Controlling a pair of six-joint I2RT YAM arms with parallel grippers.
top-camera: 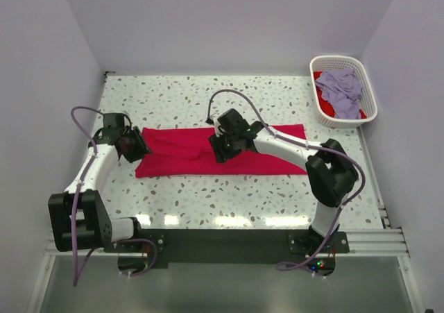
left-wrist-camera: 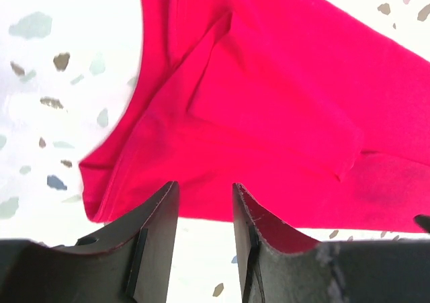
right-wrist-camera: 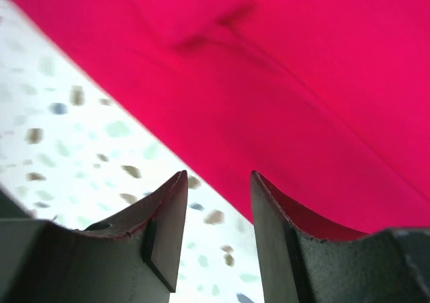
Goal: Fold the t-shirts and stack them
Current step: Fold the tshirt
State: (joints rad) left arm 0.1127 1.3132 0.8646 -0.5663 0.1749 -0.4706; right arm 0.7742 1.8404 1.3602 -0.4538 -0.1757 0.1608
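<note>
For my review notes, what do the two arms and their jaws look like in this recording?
The left arm and right arm both have white curved link shells with black joint housings and black bases. A purplish-grey cable loops along each. The jaws are dark grey and wedge-shaped, with flat inner pads.

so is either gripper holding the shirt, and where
Neither: left gripper and right gripper are both open and empty, by the red t-shirt.
</note>
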